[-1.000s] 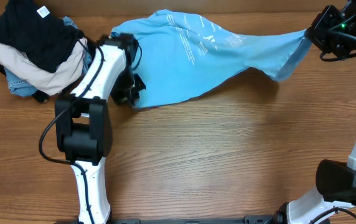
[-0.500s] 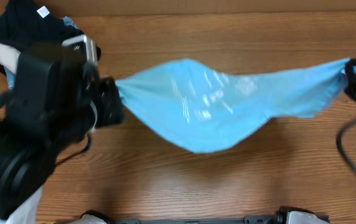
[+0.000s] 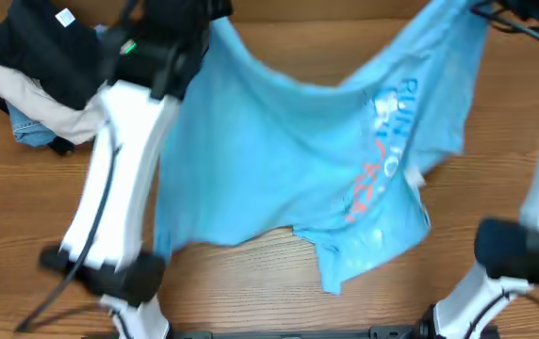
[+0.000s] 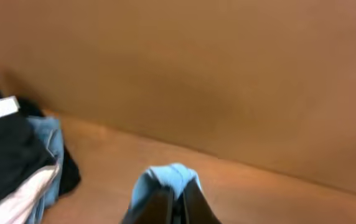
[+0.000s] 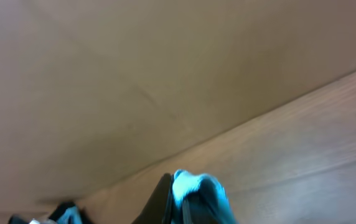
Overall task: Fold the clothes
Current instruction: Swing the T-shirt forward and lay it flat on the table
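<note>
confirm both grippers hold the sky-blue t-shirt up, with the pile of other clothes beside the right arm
Wrong side: the overhead view shows the pile of other clothes beside the left arm. The left gripper and right gripper do hold the sky-blue T-shirt up.

Sky-blue T-shirt [image 3: 288, 160] with blue and red lettering hangs spread above the table

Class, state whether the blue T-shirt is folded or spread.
Spread: the T-shirt hangs as one wide sheet, top corners pinched in shut jaws.
</note>
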Robot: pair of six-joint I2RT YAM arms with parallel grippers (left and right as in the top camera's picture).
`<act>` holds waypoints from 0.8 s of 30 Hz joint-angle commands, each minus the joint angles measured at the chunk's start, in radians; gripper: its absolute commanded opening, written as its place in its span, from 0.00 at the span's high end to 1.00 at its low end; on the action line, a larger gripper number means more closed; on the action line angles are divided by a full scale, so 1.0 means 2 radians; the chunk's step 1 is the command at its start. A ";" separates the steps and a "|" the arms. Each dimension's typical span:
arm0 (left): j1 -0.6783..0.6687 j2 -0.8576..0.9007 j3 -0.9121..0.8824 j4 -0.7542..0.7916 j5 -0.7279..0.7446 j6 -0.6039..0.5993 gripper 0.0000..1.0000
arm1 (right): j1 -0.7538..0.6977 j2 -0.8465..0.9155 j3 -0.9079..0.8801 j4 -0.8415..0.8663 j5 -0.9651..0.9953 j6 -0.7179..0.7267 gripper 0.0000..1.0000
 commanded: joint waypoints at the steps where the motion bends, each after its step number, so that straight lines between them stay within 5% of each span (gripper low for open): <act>1: 0.011 0.014 0.023 0.072 -0.076 0.114 0.96 | -0.002 -0.019 0.019 0.069 -0.031 0.012 0.96; 3: 0.010 0.002 0.084 0.070 -0.110 0.138 0.96 | -0.016 -0.034 0.082 0.064 -0.051 0.012 0.96; 6: 0.010 -0.037 0.211 -0.025 -0.116 0.148 0.96 | -0.046 -0.053 0.223 -0.057 -0.051 -0.002 0.96; 10: 0.010 -0.063 0.223 -0.233 -0.057 0.057 0.96 | -0.046 -0.050 0.247 -0.226 -0.052 -0.031 0.96; 12: 0.010 -0.049 0.218 -0.377 -0.037 -0.030 0.96 | -0.046 -0.050 0.227 -0.317 -0.029 -0.046 0.96; 13: 0.010 -0.037 0.188 -0.411 0.043 0.000 0.87 | -0.046 -0.050 0.195 -0.371 -0.019 -0.067 0.93; 15: 0.010 -0.028 0.123 -0.409 0.100 -0.029 0.88 | -0.039 -0.054 0.118 -0.371 -0.037 -0.092 0.92; 17: 0.010 -0.011 0.075 -0.408 0.084 -0.048 0.95 | -0.034 -0.054 0.061 -0.368 -0.025 -0.092 0.95; 24: 0.011 0.056 -0.031 -0.410 0.121 -0.065 0.96 | -0.030 -0.054 -0.129 -0.370 0.055 -0.092 0.92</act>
